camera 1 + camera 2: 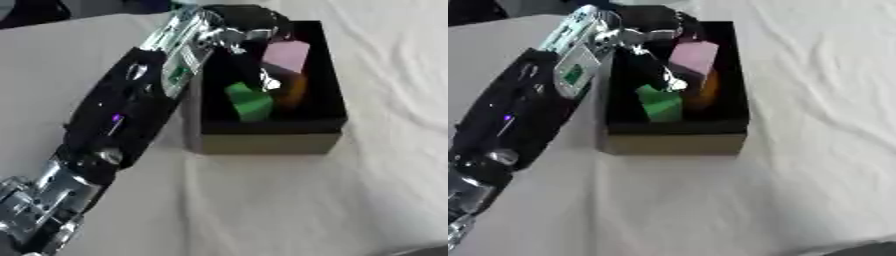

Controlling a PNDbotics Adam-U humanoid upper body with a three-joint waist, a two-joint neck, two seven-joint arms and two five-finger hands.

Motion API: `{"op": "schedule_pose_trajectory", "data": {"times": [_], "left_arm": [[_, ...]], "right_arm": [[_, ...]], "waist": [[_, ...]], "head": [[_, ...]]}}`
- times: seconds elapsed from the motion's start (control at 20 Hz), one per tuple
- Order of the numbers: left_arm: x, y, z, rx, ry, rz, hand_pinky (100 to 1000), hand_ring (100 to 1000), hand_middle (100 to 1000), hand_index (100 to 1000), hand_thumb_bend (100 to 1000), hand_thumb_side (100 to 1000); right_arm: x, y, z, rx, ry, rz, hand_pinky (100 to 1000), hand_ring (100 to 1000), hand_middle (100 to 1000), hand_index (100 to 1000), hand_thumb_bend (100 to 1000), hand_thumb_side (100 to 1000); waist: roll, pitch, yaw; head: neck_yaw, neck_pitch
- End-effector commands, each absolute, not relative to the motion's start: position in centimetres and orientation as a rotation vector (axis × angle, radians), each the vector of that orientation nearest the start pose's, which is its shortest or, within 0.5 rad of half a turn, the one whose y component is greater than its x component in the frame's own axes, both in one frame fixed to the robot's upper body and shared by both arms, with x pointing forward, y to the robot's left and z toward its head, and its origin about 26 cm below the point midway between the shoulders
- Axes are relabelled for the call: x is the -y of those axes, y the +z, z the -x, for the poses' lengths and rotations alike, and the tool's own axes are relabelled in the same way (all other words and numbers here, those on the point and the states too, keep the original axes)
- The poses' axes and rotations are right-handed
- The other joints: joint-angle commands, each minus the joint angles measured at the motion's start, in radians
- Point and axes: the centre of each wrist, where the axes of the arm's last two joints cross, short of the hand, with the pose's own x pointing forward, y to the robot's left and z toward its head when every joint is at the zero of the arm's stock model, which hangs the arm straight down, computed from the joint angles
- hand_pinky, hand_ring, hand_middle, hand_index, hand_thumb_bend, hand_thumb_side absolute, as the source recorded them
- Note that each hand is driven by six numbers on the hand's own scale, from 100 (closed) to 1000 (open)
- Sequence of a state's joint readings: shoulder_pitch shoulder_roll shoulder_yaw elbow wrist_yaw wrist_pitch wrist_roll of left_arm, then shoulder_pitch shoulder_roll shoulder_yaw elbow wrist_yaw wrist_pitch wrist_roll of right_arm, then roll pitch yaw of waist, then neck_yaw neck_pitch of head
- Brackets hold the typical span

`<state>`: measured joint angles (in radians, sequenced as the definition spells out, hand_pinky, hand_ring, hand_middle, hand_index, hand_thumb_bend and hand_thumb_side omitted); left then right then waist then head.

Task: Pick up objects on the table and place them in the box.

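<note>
The table (350, 200) is covered in a white cloth that looks soft and matt, lying in shallow creases to the right of the box (262, 142), whose tan outer wall looks like plain matt cardboard and whose inside is lined matt black. Inside the box, the green block (249, 102) and the pink block (284, 56) have smooth, even faces, perhaps foam or plastic, and the orange thing (293, 90) beside them seems faintly glossy. Left of the box, the left arm (122, 110) is matt black casing with shiny bare-metal joints, and the left hand (249, 37) over the box glints silver.
</note>
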<state>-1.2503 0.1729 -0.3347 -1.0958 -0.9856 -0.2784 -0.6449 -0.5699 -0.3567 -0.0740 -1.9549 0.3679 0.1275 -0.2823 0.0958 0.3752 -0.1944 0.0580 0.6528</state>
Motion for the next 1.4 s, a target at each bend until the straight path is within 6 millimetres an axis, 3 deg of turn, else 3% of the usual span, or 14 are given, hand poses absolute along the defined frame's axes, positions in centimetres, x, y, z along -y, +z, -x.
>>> {"op": "schedule_pose_trajectory", "data": {"times": [0.05,0.3,1.1,1.4], "left_arm": [[-7.4,32.2,-44.7,-2.010,2.589,1.129,831,904,915,947,457,676],[-7.7,32.4,-44.7,-2.021,2.573,1.157,848,921,931,958,546,754],[-9.2,36.9,-41.4,-2.242,2.316,1.106,808,889,917,951,420,754],[-9.5,37.1,-41.1,-2.239,2.333,1.095,806,887,918,954,478,776]], "right_arm": [[25.8,28.6,-31.5,2.460,0.117,0.825,838,575,540,760,100,1000],[25.8,28.5,-31.6,2.452,0.117,0.828,838,573,539,759,100,1000],[25.8,28.1,-31.6,2.434,0.124,0.844,838,575,540,758,100,1000],[25.6,28.1,-31.6,2.435,0.125,0.846,838,576,540,758,100,1000]], "waist": [[-0.007,-0.028,0.002],[-0.010,-0.034,0.004],[-0.028,-0.072,0.032],[-0.036,-0.082,0.041]], "head": [[-0.003,-0.004],[-0.003,-0.003],[-0.031,0.022],[-0.054,0.031]]}}
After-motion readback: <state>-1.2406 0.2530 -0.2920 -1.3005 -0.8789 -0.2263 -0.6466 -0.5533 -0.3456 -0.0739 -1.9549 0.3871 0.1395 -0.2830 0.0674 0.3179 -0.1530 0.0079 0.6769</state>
